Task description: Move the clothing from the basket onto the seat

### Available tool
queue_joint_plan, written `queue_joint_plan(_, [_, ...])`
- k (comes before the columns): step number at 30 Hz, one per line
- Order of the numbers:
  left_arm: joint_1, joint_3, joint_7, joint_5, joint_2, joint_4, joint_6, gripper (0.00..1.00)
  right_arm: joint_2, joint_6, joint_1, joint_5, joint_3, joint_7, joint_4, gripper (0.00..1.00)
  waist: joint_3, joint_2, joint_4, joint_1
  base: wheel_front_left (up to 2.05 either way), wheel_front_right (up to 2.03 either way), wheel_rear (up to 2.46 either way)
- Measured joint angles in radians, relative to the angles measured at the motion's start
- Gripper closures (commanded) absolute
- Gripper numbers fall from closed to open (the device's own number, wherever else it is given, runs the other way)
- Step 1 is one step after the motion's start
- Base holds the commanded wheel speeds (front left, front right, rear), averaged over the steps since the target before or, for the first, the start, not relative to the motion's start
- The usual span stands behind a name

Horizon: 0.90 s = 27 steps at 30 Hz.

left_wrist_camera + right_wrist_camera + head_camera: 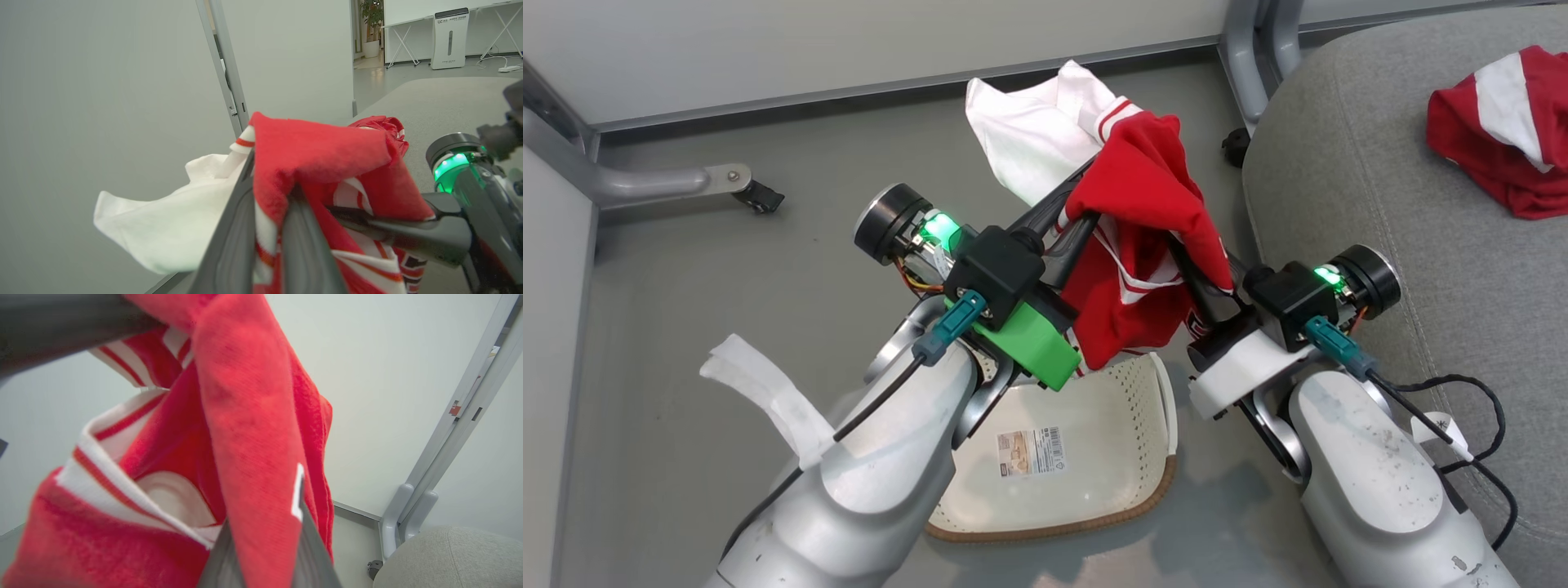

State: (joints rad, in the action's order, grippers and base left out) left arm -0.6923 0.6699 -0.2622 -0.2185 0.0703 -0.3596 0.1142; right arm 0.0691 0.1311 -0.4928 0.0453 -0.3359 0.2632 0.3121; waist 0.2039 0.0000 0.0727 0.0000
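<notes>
Jersey (1143, 204) hangs above the basket (1094, 425), left tool (1072, 214) and right tool (1194, 273) both clamped on its red cloth; seat (1356, 163) lies off to the rig's right, right arm nearer, so I'd carry rightward; other garment (1503, 131) already lies there.

You have the basket (1131, 433) standing on the grey floor (686, 286); a red-and-white garment (1462, 135) lies on the seat (1339, 180).

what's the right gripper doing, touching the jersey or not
Touching: the right wrist view shows the right gripper shut with the jersey pinched between its fingers.
</notes>
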Motion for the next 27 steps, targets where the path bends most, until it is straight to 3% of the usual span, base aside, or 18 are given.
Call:
queue_joint_plan(15, [0.003, 0.001, 0.0, 0.006, -0.005, -0.016, 0.009, 1.0, -0.009, 0.0, -0.008, 0.026, 0.03, 0.0, -0.012, 1.0, 0.007, 0.0, -0.003, 0.0, 0.0, 0.0, 0.0])
queue_joint_plan(17, [0.004, 0.001, 0.0, 0.01, -0.006, -0.019, 0.009, 0.6, -0.011, 0.0, -0.008, 0.027, 0.035, 0.0, -0.016, 1.0, 0.008, 0.0, -0.003, 0.0, 0.0, 0.0, 0.0])
queue_joint_plan(18, [0.005, 0.0, 0.0, 0.01, -0.006, -0.02, 0.009, 0.0, -0.011, 0.0, -0.008, 0.029, 0.038, 0.0, -0.016, 1.0, 0.008, 0.0, -0.002, 0.0, 0.0, 0.0, 0.0])
queue_joint_plan(27, [0.017, 0.005, 0.0, 0.023, -0.011, -0.027, 0.009, 0.0, -0.013, 0.0, -0.008, 0.035, 0.074, 0.0, -0.022, 1.0, 0.011, 0.0, 0.003, 0.0, 0.0, 0.0, 0.0])
